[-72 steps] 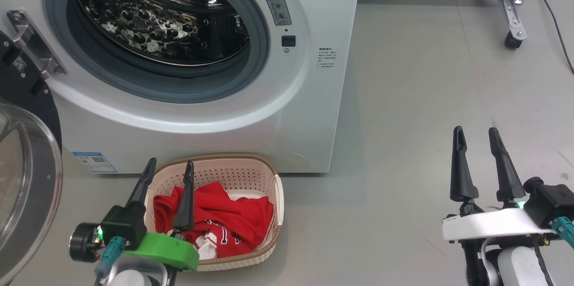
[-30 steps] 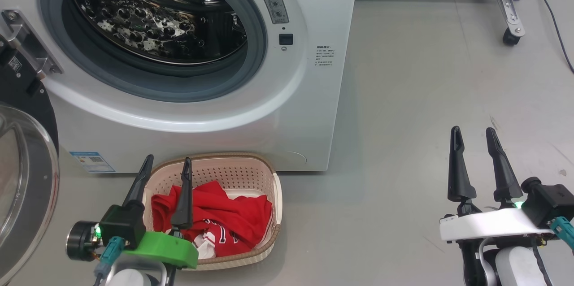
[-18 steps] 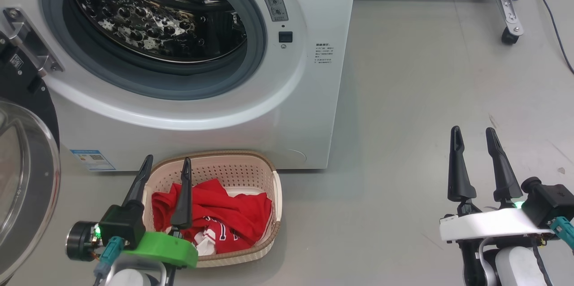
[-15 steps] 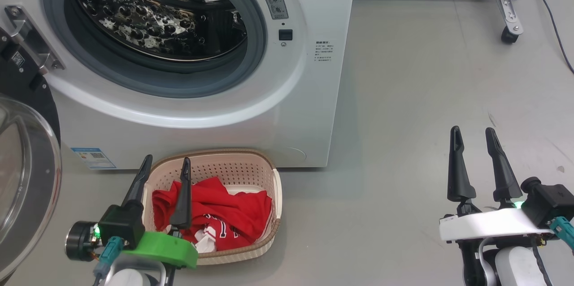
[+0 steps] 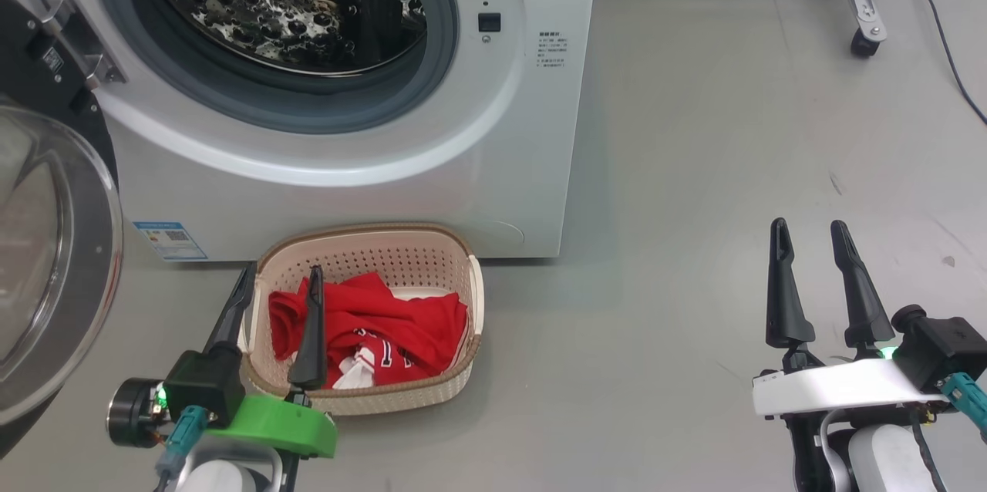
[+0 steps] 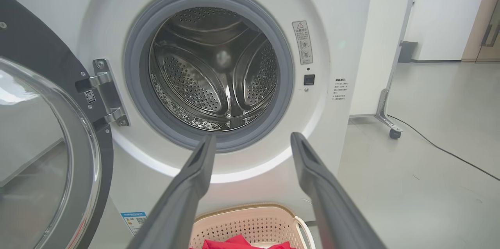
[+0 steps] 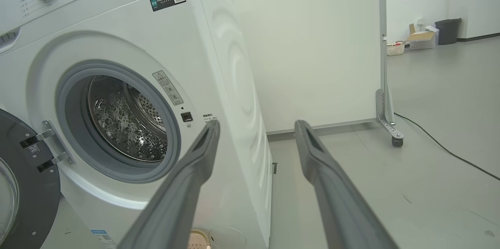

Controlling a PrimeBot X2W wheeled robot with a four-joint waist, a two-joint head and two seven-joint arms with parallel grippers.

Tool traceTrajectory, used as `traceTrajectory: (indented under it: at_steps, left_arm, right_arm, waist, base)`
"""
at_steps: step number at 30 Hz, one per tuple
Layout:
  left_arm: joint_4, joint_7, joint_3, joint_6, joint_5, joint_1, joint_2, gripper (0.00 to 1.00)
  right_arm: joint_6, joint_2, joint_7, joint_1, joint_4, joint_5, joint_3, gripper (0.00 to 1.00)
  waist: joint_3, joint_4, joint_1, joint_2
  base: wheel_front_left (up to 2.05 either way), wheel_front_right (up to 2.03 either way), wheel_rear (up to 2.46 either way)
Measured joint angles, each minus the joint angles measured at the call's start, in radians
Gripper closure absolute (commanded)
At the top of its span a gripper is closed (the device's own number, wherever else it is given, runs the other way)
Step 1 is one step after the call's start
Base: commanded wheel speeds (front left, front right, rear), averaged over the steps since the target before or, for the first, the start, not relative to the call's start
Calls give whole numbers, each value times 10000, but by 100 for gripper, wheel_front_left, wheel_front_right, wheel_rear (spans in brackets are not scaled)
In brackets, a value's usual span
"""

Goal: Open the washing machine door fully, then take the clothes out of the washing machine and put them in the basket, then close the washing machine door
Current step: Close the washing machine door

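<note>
Clothes (image 5: 401,322) lie in the basket (image 5: 362,230). Left end effector (image 5: 282,270) and right end effector (image 5: 807,224) spread, empty; best push the washing machine door (image 5: 54,245) shut by its rim.

Glossy steel drum (image 6: 207,77), matt plastic basket (image 5: 385,268), crumpled cloth clothes (image 5: 412,322)

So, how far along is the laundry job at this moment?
Done: the door stands wide open, the washing machine looks empty inside, and the red clothes lie in the basket. In hand: nothing; the left gripper and right gripper are both open and empty. Left: closing the door.
</note>
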Motion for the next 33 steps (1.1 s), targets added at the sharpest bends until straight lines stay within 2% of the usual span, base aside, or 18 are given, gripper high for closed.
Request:
traceTrajectory:
  at_steps: [16, 33]
  left_arm:
    - [-84, 0, 146, 4, 92, 3, 0, 0]
    - [-224, 0, 130, 12, 167, 7, 0, 0]
  right_arm:
    - [2, 0, 0, 0, 8, 0, 38, 0]
    - [0, 0, 0, 0, -2, 0, 36, 0]
  waist:
    - [-36, 24, 0, 0]
    - [99, 49, 0, 0]
  base:
    - [-101, 101, 0]
    - [-32, 32, 0]
